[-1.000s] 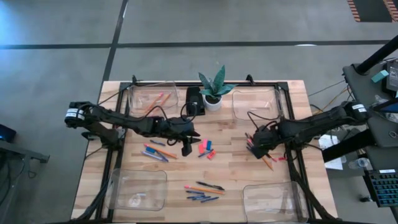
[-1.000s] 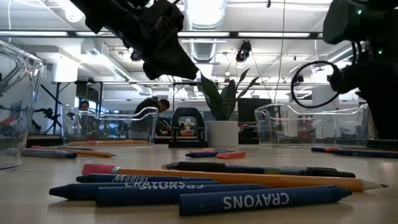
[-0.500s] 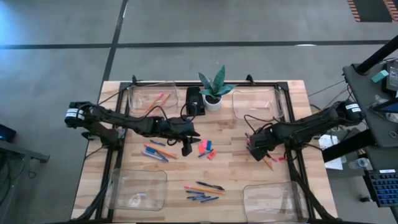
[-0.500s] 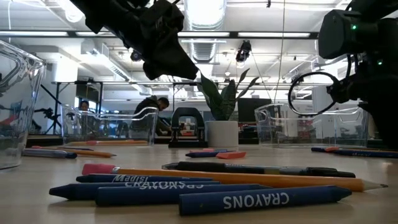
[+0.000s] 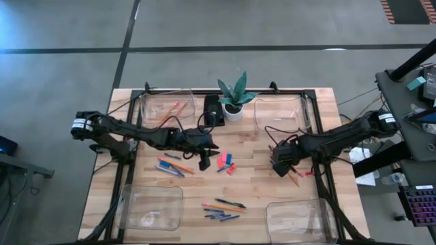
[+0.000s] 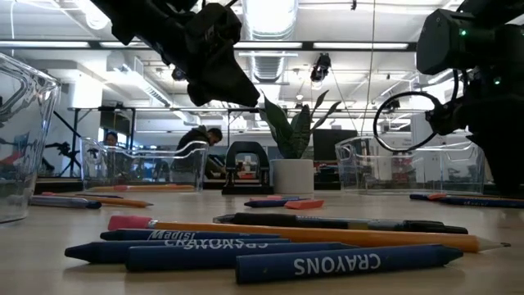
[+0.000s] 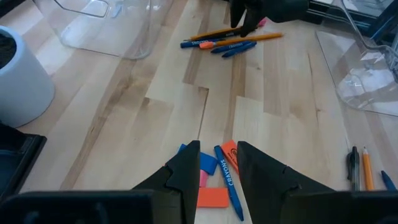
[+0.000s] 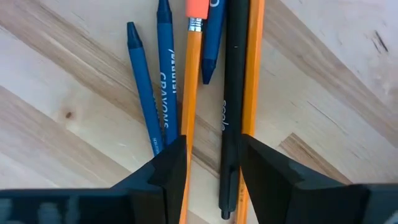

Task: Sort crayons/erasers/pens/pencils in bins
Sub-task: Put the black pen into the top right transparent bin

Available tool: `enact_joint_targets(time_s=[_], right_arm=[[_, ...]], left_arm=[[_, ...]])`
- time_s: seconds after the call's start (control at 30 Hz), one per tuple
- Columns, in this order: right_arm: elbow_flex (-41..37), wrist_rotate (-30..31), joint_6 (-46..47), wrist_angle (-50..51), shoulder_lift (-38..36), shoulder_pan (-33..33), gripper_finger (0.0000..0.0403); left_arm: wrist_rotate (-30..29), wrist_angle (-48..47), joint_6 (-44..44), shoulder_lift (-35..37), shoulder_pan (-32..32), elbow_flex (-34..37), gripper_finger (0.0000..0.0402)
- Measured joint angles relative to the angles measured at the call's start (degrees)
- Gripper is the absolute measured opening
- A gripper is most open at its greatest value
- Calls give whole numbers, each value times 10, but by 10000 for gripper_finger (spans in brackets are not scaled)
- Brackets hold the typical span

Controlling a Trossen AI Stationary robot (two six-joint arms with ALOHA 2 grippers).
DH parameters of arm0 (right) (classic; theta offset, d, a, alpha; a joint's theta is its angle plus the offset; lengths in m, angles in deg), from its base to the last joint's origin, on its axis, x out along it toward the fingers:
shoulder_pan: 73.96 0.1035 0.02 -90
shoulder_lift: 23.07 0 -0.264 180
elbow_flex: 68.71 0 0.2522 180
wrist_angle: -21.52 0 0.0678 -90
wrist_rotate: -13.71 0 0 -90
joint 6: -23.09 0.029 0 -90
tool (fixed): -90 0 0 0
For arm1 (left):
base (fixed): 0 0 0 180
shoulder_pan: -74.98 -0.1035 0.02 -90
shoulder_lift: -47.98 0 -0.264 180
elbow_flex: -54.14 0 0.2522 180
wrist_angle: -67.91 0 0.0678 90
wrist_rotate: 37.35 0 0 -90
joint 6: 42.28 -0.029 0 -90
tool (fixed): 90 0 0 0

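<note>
Most of the sorting looks undone. Nearest the table's front edge, a loose cluster of crayons (image 6: 344, 264), a pen (image 6: 327, 222) and a pencil (image 6: 327, 235) lies between the two front bins (image 5: 151, 205), which look nearly empty. Farther in, erasers (image 5: 223, 162) and a crayon lie mid-table just under the left gripper (image 5: 204, 160), whose jaws stand apart and empty above them. To the right, the right gripper (image 8: 211, 158) sits low over another pile, jaws parted astride a pencil and a black pen (image 8: 231, 112), nothing gripped yet as far as I can tell. Farthest back, the left rear bin (image 5: 165, 107) holds a few pencils; the right rear one appears empty. So only a few pencils are sorted.
</note>
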Motion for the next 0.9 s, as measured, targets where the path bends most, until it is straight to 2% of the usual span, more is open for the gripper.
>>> enact_joint_targets(time_s=[0.63,0.9], right_arm=[[-31,21,0,-22,0,0,121],[-39,30,1,-29,-1,0,96]], left_arm=[[0,0,2,0,3,4,92],[0,0,2,0,4,4,92]])
